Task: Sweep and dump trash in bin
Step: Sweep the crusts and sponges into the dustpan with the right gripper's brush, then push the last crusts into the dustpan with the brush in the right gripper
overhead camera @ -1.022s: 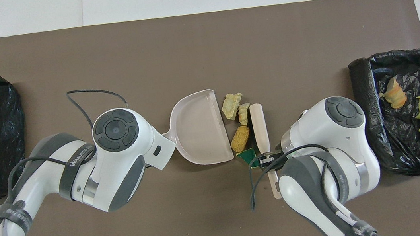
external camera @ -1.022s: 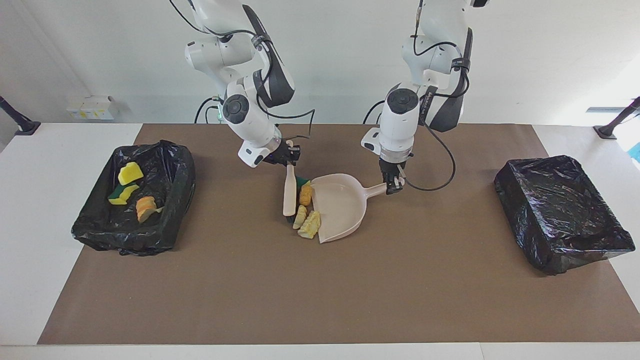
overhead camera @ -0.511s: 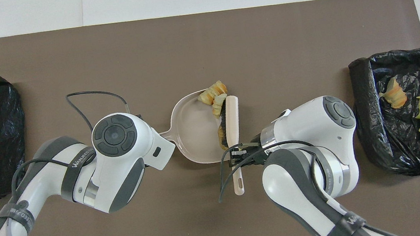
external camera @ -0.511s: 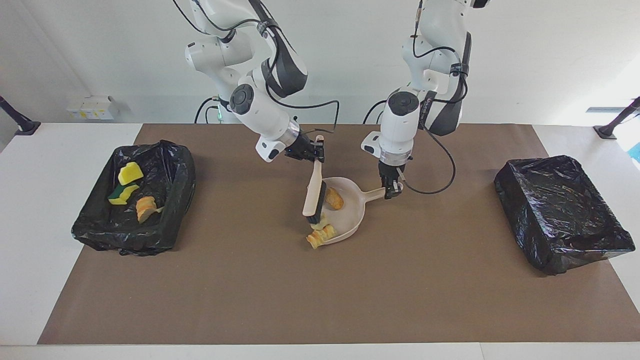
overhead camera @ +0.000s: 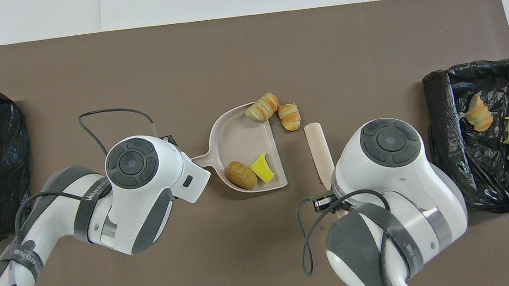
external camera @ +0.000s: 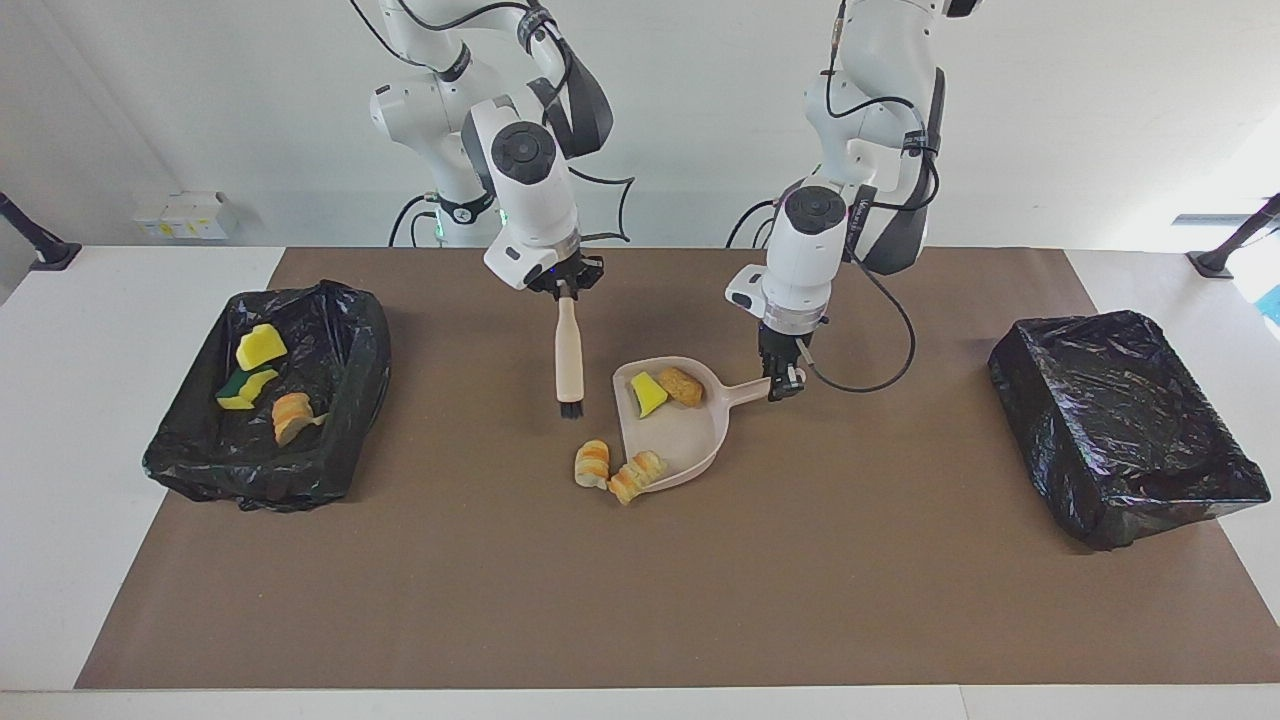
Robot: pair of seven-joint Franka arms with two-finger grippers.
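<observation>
My right pincer grips the brush, bristles down over the desk beside the dustpan. My left pincer clamps its handle. Two trash bits lie in the pan, two at its lip, three in the bin.

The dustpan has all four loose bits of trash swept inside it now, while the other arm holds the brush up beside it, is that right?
Not quite. Only two bits lie in the dustpan: a yellow sponge piece and a brown lump. Two orange foam chunks sit at its lip, as the overhead view shows. The right gripper does hold the brush up beside it.
</observation>
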